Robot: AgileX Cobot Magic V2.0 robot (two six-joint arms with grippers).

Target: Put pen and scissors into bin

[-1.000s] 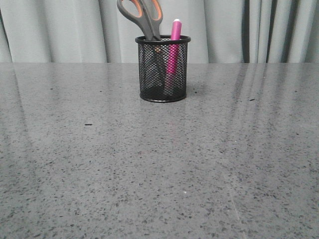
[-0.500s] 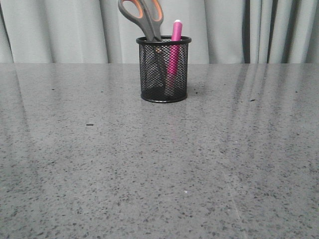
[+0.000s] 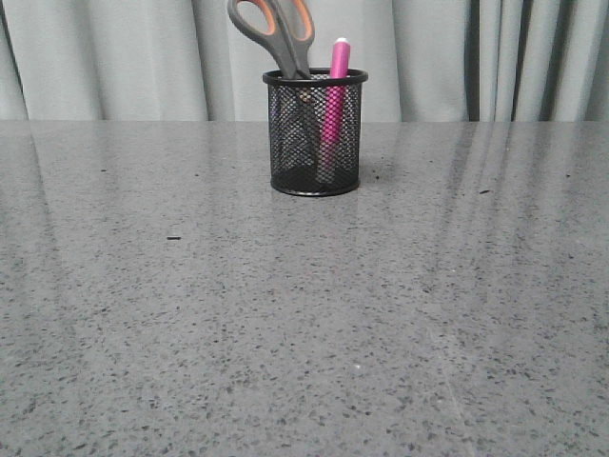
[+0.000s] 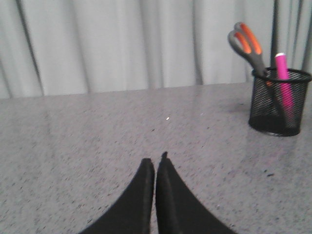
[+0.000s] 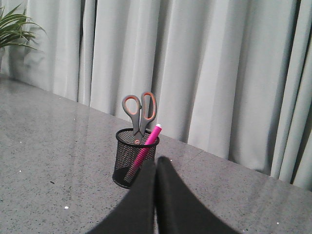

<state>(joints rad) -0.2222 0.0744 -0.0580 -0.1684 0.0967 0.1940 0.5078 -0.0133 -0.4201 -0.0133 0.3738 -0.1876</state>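
Note:
The black mesh bin (image 3: 315, 133) stands upright at the far middle of the grey table. The scissors (image 3: 274, 33) stand in it, handles up, blades down inside. The magenta pen (image 3: 334, 95) stands in it too, whitish cap above the rim. The bin (image 4: 278, 101) with scissors (image 4: 247, 45) and pen (image 4: 283, 83) also shows in the left wrist view, and the bin (image 5: 135, 157), scissors (image 5: 140, 111) and pen (image 5: 145, 150) in the right wrist view. My left gripper (image 4: 155, 161) is shut and empty, well away from the bin. My right gripper (image 5: 156, 163) is shut and empty, short of the bin. Neither arm shows in the front view.
A grey pleated curtain (image 3: 114, 57) hangs behind the table's far edge. A green plant (image 5: 12, 27) shows at the far corner in the right wrist view. A small dark speck (image 3: 173, 237) lies on the speckled table top.
The front view has shifted slightly, so the bin appears a few pixels further right. The bin, scissors and pen stand as before.

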